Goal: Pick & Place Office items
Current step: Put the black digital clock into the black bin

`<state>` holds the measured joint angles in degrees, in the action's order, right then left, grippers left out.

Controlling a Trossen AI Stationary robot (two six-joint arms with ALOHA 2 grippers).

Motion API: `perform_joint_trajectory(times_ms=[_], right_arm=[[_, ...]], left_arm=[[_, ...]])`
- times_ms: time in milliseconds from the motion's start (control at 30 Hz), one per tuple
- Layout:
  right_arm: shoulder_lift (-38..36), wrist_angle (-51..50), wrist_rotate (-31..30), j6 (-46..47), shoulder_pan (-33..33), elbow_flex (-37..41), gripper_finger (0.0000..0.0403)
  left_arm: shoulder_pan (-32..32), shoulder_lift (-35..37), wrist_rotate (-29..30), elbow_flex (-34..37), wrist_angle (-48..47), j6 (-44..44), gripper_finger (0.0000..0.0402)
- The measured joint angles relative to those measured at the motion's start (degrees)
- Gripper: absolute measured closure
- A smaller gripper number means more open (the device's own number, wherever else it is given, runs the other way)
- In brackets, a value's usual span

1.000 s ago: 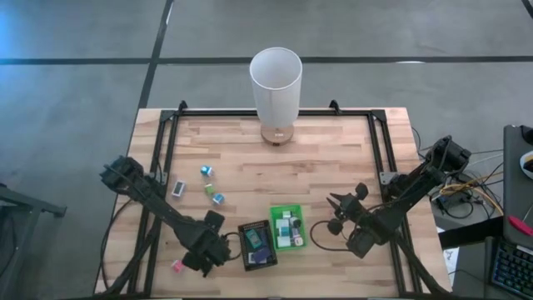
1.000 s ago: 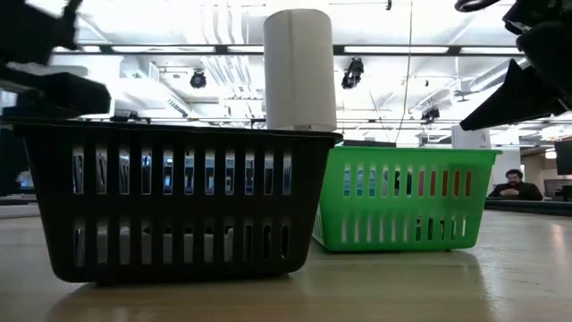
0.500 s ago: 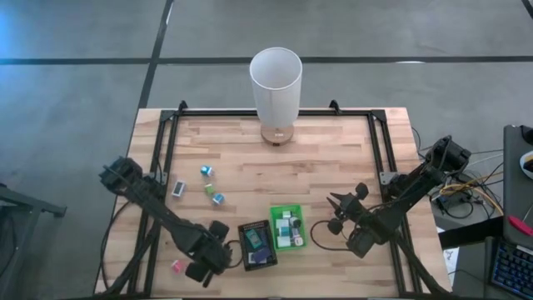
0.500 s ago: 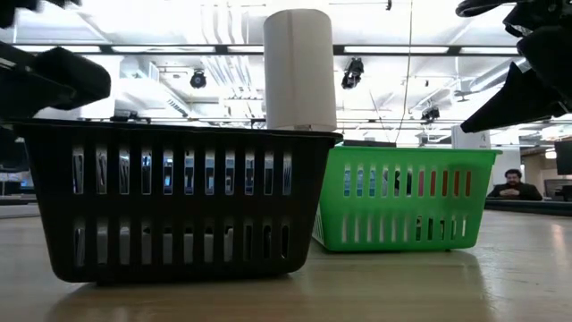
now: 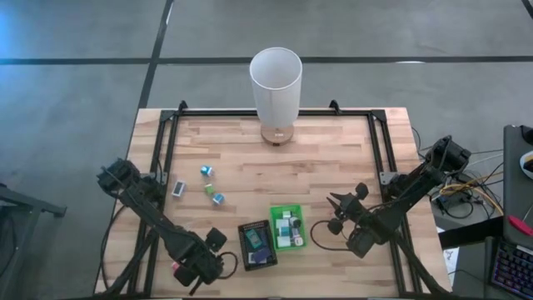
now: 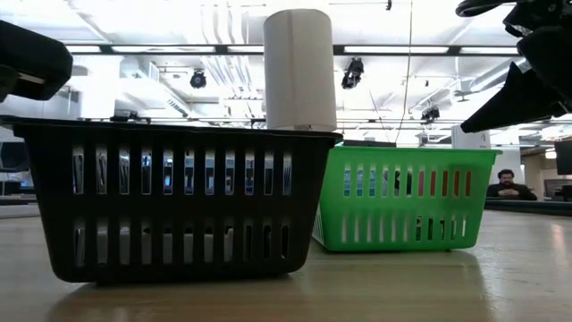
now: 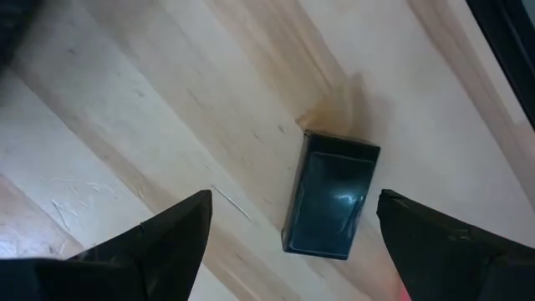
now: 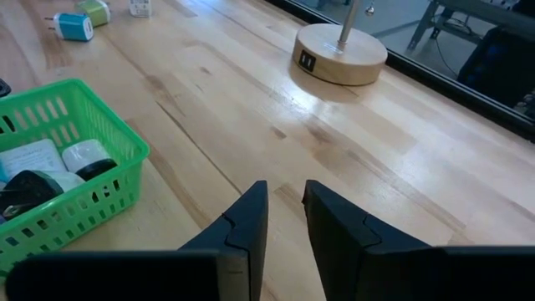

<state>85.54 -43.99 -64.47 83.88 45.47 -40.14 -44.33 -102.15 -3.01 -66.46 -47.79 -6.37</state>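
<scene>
My left gripper hangs open near the table's near edge, left of the black tray, fingers pointing down. Its wrist view shows a small black block lying flat on the wood between the spread fingers, untouched. A pink item peeks out beside the gripper. A white block, a blue one, a green one and a teal one lie loose at mid-left. The black tray and green tray hold more items. My right gripper waits slightly open, above the table right of the green tray.
A tall white cylinder on a round wooden base stands at the far middle. A black metal frame borders the table. The two trays sit side by side near the front edge. Bare wood lies at centre and far right.
My left gripper has moved toward the table's near edge, still left of the black tray, rolling a little as it went, still open. In the low view it has slid out toward the picture's left. My right gripper has kept still.
</scene>
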Motion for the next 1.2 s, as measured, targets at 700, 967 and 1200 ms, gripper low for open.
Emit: perform_joint_trajectory(times_ms=[700, 967, 1200], right_arm=[[0.0, 0.3, 0.0, 0.1, 0.0, 0.0, 0.0328], [0.0, 0.6, 0.0, 0.0, 0.0, 0.0, 0.0326], [0.0, 0.8, 0.0, -0.1, 0.0, 0.0, 0.0318]], left_arm=[[-1.5, -3.3, -0.2, 0.2, -0.2, -2.5, 0.0062], [-1.6, -4.9, -0.2, 0.2, -0.2, -2.9, 0.0062], [-1.6, -5.4, -0.2, 0.2, 0.4, -4.3, 0.0073]])
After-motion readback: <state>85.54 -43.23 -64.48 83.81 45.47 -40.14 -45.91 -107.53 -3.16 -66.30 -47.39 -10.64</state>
